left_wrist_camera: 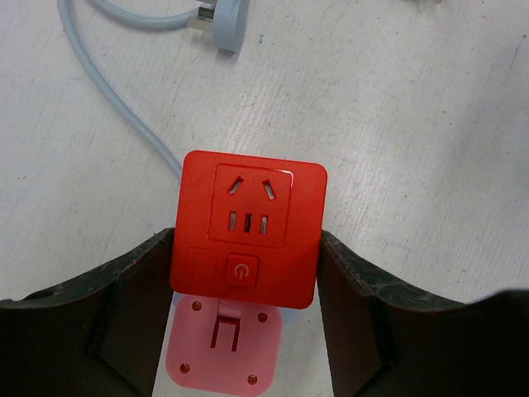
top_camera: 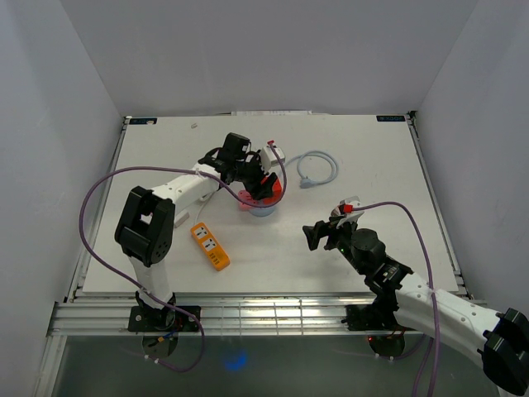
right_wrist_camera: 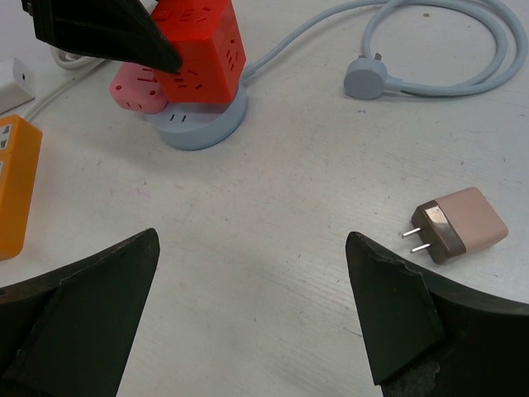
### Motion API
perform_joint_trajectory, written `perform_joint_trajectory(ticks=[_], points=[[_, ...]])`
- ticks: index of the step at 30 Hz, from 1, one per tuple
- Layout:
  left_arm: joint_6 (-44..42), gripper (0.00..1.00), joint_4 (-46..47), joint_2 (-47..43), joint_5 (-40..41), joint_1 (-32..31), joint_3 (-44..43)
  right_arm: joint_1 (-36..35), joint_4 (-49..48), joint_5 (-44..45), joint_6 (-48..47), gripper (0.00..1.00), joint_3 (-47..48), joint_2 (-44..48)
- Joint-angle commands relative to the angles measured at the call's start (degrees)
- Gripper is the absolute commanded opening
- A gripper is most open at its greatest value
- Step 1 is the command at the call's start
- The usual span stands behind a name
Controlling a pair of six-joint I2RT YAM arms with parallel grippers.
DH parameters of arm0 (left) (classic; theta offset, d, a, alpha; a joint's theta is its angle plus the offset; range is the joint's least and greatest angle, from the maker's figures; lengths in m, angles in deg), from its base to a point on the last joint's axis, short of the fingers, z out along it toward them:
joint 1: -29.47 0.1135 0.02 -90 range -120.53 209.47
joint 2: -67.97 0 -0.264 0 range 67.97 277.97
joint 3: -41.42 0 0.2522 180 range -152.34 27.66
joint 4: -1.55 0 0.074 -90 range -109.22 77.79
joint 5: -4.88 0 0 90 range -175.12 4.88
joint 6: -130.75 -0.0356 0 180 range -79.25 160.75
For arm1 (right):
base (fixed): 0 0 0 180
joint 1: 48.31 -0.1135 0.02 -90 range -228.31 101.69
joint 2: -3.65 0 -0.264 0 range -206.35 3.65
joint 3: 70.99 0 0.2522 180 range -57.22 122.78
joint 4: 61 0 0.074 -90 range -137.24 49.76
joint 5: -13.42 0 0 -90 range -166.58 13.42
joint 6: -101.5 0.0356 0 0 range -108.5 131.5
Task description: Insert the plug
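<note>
Plug [right_wrist_camera: 459, 225]: pink two-pin charger block, lying flat on the table [right_wrist_camera: 273, 207] just beyond the tip of the right gripper's right-hand finger. It is outside the gap, with its pins [right_wrist_camera: 416, 240] pointing back toward the gap.
Handling: probably light, rigid and smooth-sided, so it may skid or twist when pinched. The bare pins look like the part to protect.
Where to hold: across the two broad flat sides of the body, behind the pins, leaving them free to enter a socket.
Right gripper [right_wrist_camera: 252, 240]: fingers wide apart, nothing between them.
Left gripper [left_wrist_camera: 244, 240]: fingers [left_wrist_camera: 124, 306] pressed on opposite sides of the red socket cube [left_wrist_camera: 248, 227], its socket face showing between them.
Count: one pink plug; one corded plug [right_wrist_camera: 368, 80], grey and round, well past the right fingertips; one red cube, stacked on one pink cube [right_wrist_camera: 136, 87] and one round grey base [right_wrist_camera: 198, 124]; one orange power strip [right_wrist_camera: 12, 182].
</note>
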Motion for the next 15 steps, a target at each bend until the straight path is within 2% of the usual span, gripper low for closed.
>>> perform_joint_trajectory(ticks=[1, 15], points=[[0.00, 0.00, 0.15, -3.06, -1.40, 0.10, -2.92, 0.03, -2.99, 0.11, -0.19, 0.99, 0.45, -0.31], [-1.23, 0.00, 0.07, -0.78, -0.35, 0.10, -3.62, -0.06, -2.99, -0.33, -0.37, 0.99, 0.71, -0.75]])
